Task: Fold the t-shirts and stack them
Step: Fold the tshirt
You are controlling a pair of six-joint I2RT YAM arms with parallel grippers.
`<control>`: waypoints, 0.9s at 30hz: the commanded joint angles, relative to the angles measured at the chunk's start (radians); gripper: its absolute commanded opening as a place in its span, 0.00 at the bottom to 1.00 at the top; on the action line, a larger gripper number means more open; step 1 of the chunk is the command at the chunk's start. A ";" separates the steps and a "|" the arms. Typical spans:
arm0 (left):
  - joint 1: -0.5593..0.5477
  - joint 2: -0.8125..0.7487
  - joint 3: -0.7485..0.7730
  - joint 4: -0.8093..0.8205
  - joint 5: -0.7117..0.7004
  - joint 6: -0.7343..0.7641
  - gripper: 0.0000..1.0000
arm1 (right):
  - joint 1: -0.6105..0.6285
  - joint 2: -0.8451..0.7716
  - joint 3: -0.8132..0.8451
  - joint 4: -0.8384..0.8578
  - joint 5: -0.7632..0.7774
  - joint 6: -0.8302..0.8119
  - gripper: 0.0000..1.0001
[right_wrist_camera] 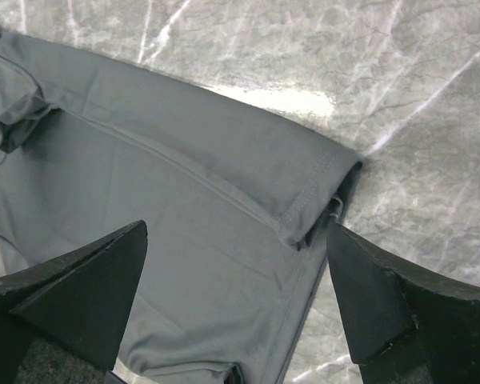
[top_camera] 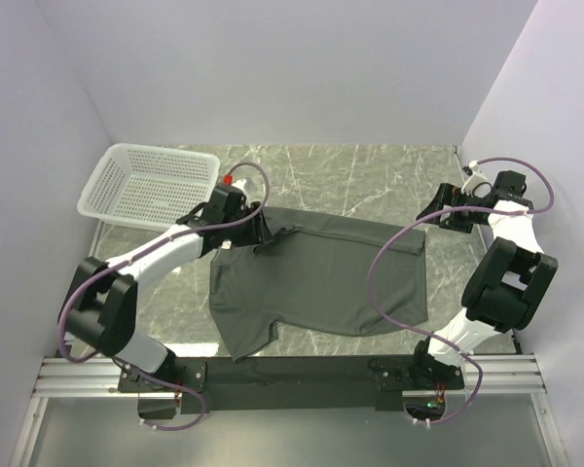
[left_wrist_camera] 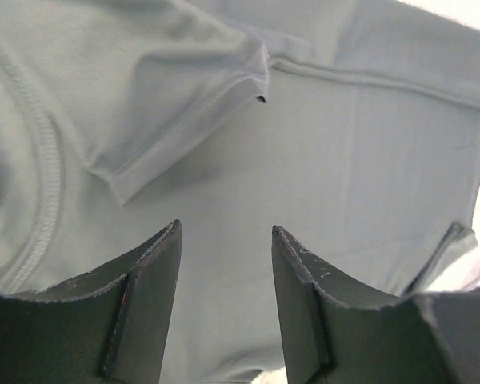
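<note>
One t-shirt (top_camera: 321, 282) — beneath left claw (top_camera: 265, 241)

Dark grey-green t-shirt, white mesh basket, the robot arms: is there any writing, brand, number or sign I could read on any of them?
None can be read. The dark grey-green cotton t-shirt shows only plain cloth and stitched hems in all three views; the white plastic mesh basket and the black fingers carry no visible lettering.
</note>
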 commanded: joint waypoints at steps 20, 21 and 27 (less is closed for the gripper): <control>0.001 -0.045 -0.161 0.070 -0.155 0.012 0.55 | 0.033 0.100 -0.015 -0.082 0.190 -0.028 0.66; 0.001 -0.045 -0.164 0.072 -0.149 0.013 0.55 | 0.039 0.114 -0.014 -0.076 0.198 -0.024 0.66; 0.003 -0.048 -0.167 0.092 -0.140 0.036 0.57 | 0.057 0.151 0.006 -0.058 0.195 0.013 0.62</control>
